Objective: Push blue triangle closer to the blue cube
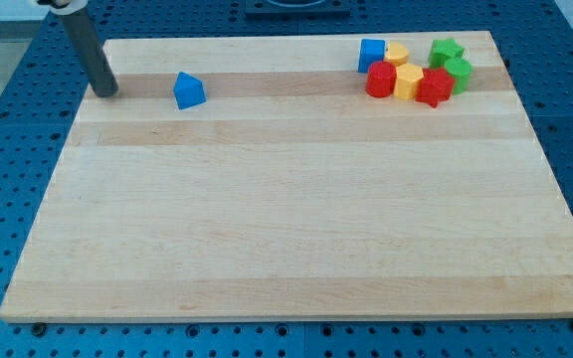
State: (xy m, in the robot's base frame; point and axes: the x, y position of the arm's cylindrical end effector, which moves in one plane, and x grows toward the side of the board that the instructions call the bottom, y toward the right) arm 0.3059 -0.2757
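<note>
The blue triangle (189,90) lies flat on the wooden board near its top edge, closer to the top-left corner than to the middle, apex pointing toward the view's top. It stands alone, touching nothing. The blue cube (371,55) sits right at the top edge, well to the view's right of the triangle and nearer the top-right corner, resting squarely on the wood at the left end of a huddle of other blocks. The two blue pieces are well apart, with bare board between them.

My tip (105,91) left of triangle (189,90); cube (371,55) far right.
</note>
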